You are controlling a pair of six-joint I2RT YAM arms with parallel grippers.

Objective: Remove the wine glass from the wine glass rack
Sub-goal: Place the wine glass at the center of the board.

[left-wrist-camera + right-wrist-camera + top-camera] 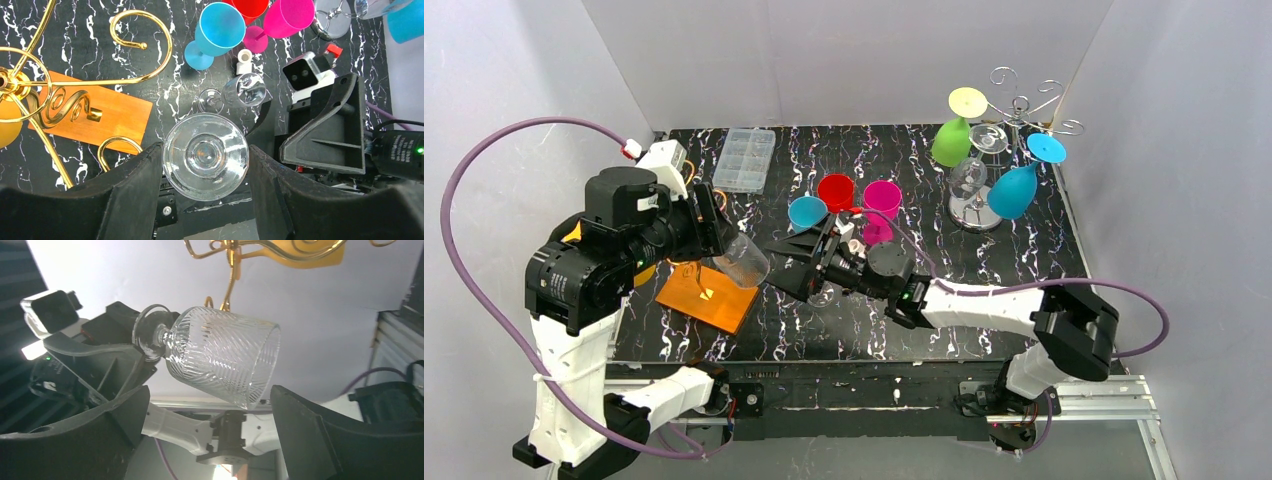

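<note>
**Inspector:** Left gripper (205, 149), condition?

**Assistant:** Part closed, with hold of the glass (222, 357). Its wrist view shows one finger pressed to each side of the foot, seen end-on.

**Inspector:** How does the glass sit in it?

**Assistant:** Roughly on its side and raised off the table (874, 340). The foot points back toward the left gripper and the mouth points away from it.

**Inspector:** Position against the rack (231, 275)?

**Assistant:** Apart from it. In the left wrist view the gold arms curl off to the left of the glass and none touches it. From above, the glass hangs over the back right corner of the rack's orange base (709, 295).

**Inspector:** Right gripper (776, 267)?

**Assistant:** Jaws as wide as they go, holding nothing. It faces the left gripper across a short gap.

**Inspector:** And the glass relative to it?

**Assistant:** The mouth of the glass is turned toward the right gripper, in line with the space between its fingers and just ahead of their tips. Its wrist view shows clear space between the bowl and each finger, so no contact is seen.

**Inspector:** Anything else close by?

**Assistant:** A second glass (245, 90) stands upright on the table, below the right gripper. The gripper does not touch it.
</note>
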